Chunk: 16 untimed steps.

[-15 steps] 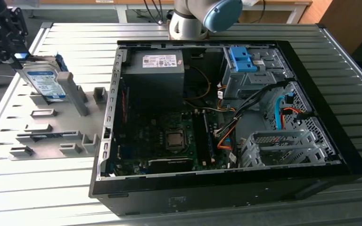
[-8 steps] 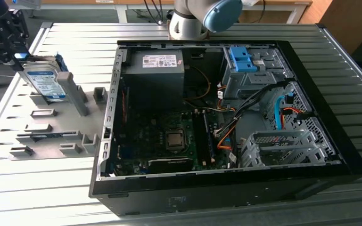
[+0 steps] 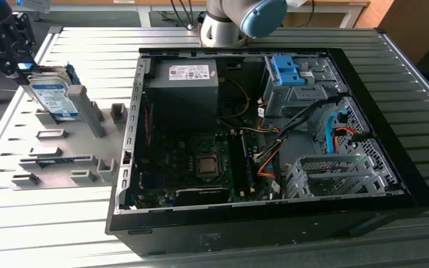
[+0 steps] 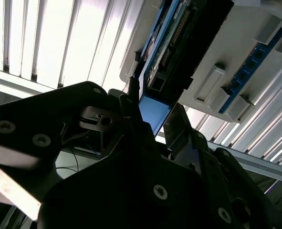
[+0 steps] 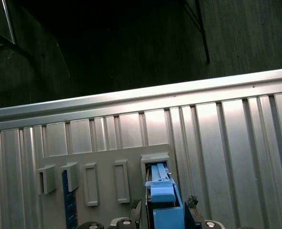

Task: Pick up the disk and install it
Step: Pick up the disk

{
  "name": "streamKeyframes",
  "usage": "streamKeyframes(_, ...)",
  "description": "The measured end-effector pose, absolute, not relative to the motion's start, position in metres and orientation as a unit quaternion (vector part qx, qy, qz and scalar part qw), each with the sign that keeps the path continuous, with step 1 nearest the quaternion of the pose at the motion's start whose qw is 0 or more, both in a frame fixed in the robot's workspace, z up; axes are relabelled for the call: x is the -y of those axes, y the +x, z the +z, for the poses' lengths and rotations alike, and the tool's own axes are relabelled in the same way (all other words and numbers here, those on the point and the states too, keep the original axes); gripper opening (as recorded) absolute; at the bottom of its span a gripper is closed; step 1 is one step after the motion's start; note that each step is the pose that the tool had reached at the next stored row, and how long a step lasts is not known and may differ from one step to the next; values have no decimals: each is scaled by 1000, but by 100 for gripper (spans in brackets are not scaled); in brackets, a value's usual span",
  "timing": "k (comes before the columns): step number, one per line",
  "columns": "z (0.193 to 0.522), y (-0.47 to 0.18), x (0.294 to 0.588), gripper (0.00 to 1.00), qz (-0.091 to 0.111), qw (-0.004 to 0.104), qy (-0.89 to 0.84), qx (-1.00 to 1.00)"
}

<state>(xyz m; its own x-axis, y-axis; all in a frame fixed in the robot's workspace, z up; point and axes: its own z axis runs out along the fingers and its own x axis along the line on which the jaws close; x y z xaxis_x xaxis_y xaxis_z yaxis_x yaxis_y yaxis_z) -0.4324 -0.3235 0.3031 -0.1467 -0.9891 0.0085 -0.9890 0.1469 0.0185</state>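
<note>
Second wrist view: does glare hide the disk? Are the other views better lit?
Second wrist view: the table slats glare white, the gripper is a backlit silhouette, and the disk shows blue. First wrist view: dark background, disk evenly lit. Exterior view: even light, computer case interior shadowed.

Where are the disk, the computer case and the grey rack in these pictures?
disk (image 3: 53, 100), exterior view, on its white-and-blue label.
computer case (image 3: 274, 223), exterior view, on its black near wall.
grey rack (image 3: 80, 148), exterior view, on a bare part of its base.
</note>
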Motion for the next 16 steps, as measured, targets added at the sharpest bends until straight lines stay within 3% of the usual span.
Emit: streamKeyframes(16, 297, -434, 323, 47, -4, 9, 665, 747)
